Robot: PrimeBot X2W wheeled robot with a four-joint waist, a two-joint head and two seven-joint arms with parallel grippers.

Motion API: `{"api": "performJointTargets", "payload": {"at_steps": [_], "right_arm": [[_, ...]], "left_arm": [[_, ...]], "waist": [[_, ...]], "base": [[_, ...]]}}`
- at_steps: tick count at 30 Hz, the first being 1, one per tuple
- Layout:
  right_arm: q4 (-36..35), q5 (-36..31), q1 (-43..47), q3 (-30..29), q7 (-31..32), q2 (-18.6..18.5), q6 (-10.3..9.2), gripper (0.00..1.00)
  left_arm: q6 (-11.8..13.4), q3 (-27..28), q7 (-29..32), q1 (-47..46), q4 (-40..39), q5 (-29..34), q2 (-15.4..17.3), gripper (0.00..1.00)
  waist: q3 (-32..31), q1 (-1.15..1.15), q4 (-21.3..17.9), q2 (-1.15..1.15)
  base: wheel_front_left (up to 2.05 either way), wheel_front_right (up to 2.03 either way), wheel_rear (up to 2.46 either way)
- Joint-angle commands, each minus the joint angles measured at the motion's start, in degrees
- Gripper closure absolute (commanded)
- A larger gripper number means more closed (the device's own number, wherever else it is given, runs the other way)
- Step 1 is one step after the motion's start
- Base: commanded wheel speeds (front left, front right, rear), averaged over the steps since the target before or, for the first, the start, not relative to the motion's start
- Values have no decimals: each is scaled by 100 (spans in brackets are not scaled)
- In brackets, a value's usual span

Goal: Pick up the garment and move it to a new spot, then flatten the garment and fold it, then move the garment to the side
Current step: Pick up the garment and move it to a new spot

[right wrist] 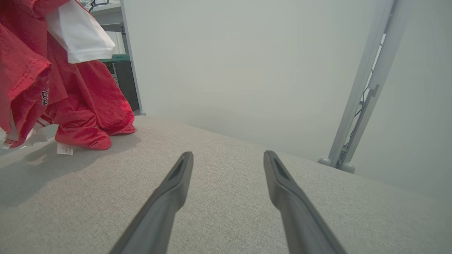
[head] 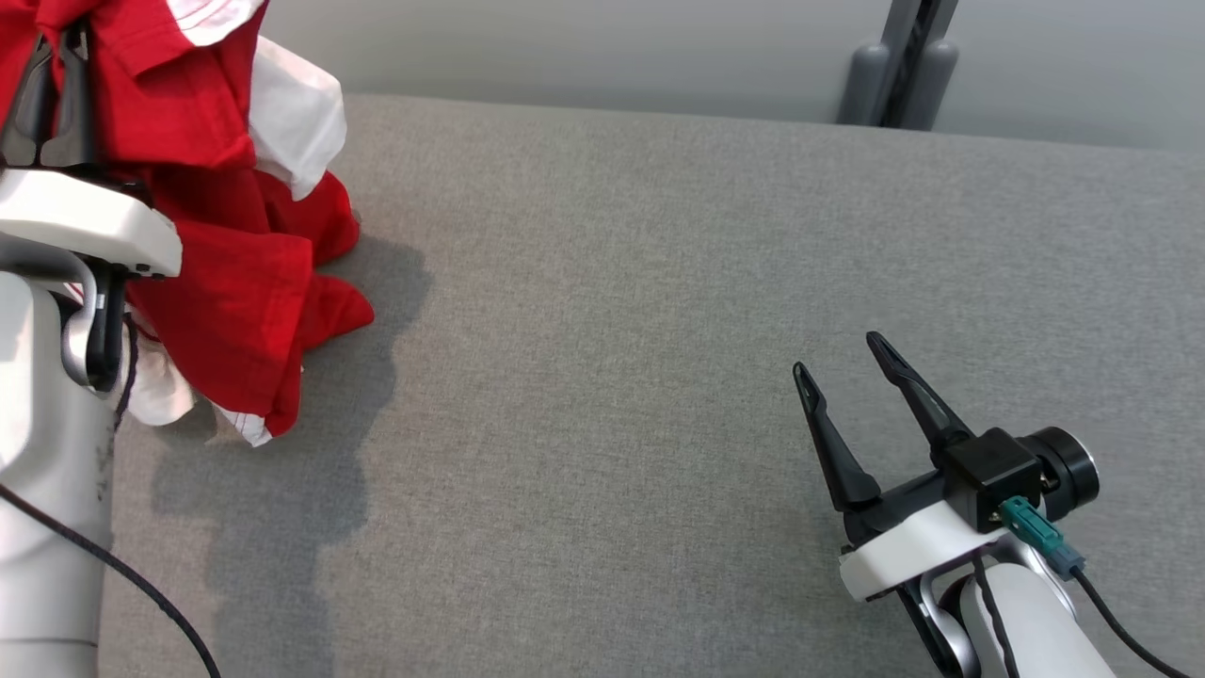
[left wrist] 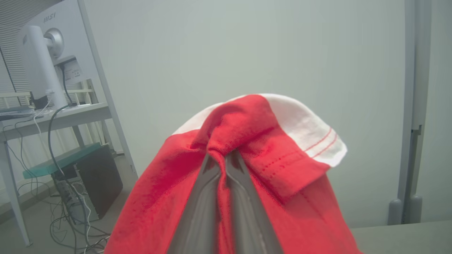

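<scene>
The garment (head: pixel 226 264) is red with white parts and hangs bunched at the far left of the grey table, its lowest folds touching the surface. My left gripper (head: pixel 56 66) is raised at the upper left and shut on it. In the left wrist view the two fingers pinch a red fold of the garment (left wrist: pixel 247 141) between their tips (left wrist: pixel 223 155), with cloth draped over both sides. My right gripper (head: pixel 838 353) hovers low at the lower right, open and holding nothing. Its view shows the spread fingers (right wrist: pixel 176 183) over bare table, the garment (right wrist: pixel 77 106) hanging at the left.
A grey fabric-covered table (head: pixel 659 282) spreads across the view. A metal post (head: pixel 894 75) stands behind its far edge. A desk with a monitor (left wrist: pixel 42 53) and cables lies off to the left, beyond the table.
</scene>
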Motion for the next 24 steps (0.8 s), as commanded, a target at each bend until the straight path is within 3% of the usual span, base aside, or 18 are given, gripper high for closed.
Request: {"api": "performJointTargets", "payload": {"at_steps": [1,8,13,24], "right_arm": [[-15,34,61,-54,-30,-6,1,0],[-30,24,151,-210,-29,6,1,0],[-38,71,238,-261,-29,14,1,0],[-111,121,157,-337,-29,11,1,0]], "left_arm": [[-29,47,-33,118,-281,-54,-45,100],[122,152,-33,646,-1367,-26,-219,100],[344,372,-28,856,-1630,-86,-207,100],[75,350,-28,629,-2405,-115,-449,100]], "waist": [[-145,0,-91,0],[-432,0,-335,0],[-578,0,-552,0],[-532,0,-757,0]], "base": [[0,0,0],[0,0,0],[0,0,0],[0,0,0]]}}
